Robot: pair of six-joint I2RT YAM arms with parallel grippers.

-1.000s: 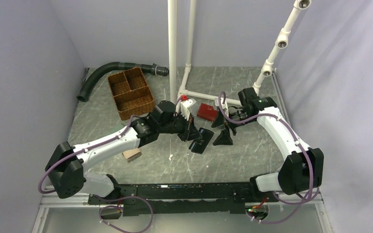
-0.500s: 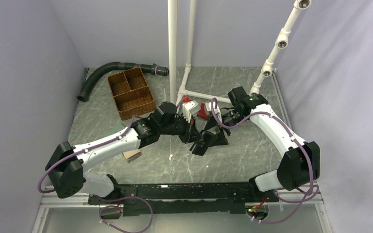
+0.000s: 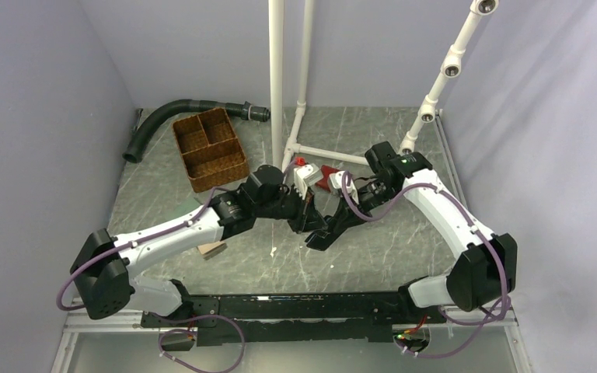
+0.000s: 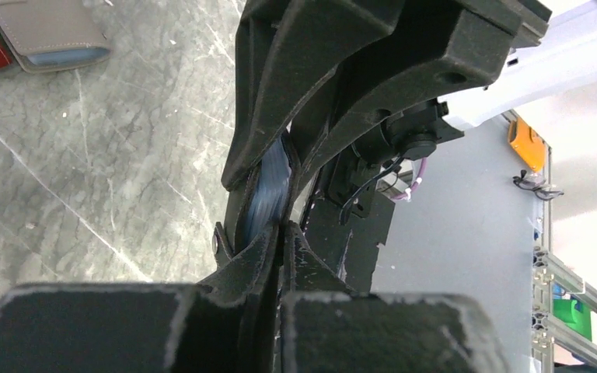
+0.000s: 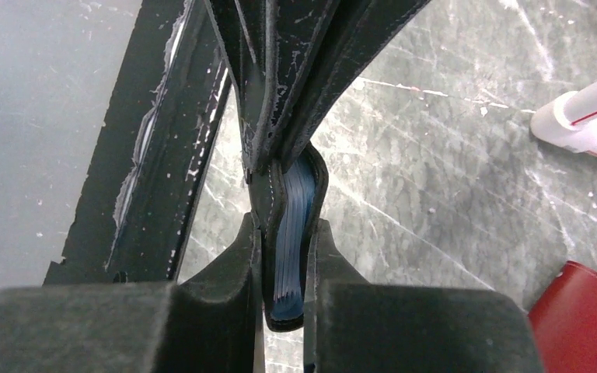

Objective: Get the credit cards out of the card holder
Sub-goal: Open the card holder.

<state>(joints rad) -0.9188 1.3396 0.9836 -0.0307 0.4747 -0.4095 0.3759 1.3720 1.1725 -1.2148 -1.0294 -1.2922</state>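
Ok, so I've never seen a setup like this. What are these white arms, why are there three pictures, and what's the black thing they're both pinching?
These are two robot arms bolted to a table, each ending in a two-finger gripper. The wide picture comes from a fixed camera above and behind them. The two close-ups come from a small camera on each wrist, so that arm's own fingers show at the bottom. On the table are a wicker basket, a black hose, a red wallet and a white pipe frame. In the middle, the left gripper and the right gripper are both shut on the card holder, a black-edged wallet with a blue inside, each from its own side. The cards themselves I cannot make out.
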